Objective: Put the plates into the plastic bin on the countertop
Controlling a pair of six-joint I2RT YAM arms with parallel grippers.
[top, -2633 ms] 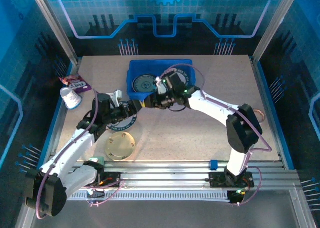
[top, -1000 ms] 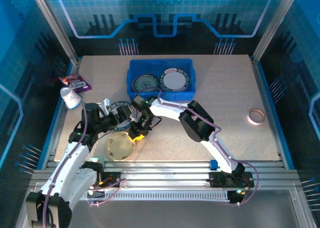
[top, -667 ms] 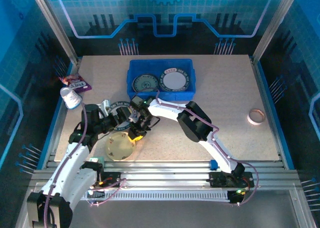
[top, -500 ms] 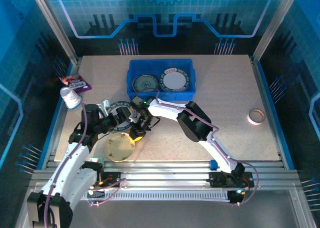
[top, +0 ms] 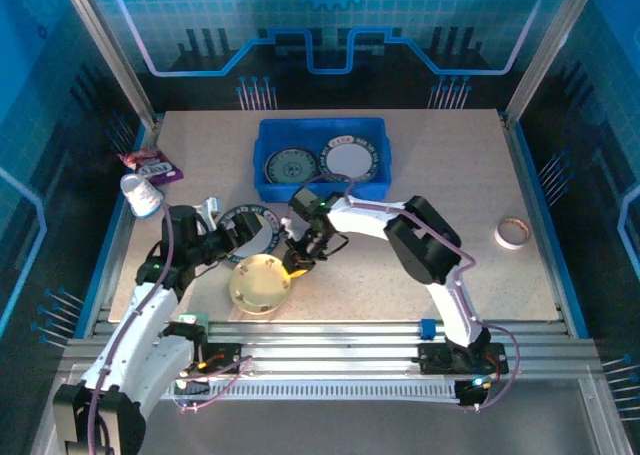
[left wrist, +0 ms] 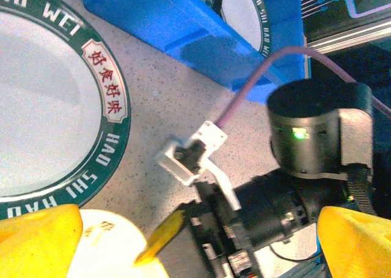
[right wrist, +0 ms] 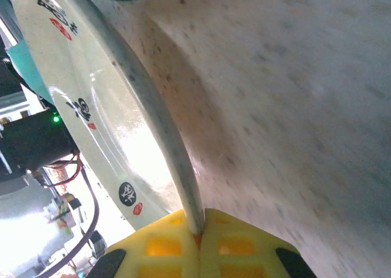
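On the countertop (top: 430,155), near the front rail, the cream plate (top: 261,283) has shifted right and tipped up within the last second. The right gripper (top: 298,263) has pinched shut on its rim, so a carry to the blue bin (top: 322,125) looks ready. Two plates (top: 349,160) already lie inside the bin. The left gripper (top: 228,237) hangs wide open over the green-rimmed plate (left wrist: 43,107), holding nothing. That arm covers part of this plate. Whether the cream plate's far edge has left the counter is hard to tell.
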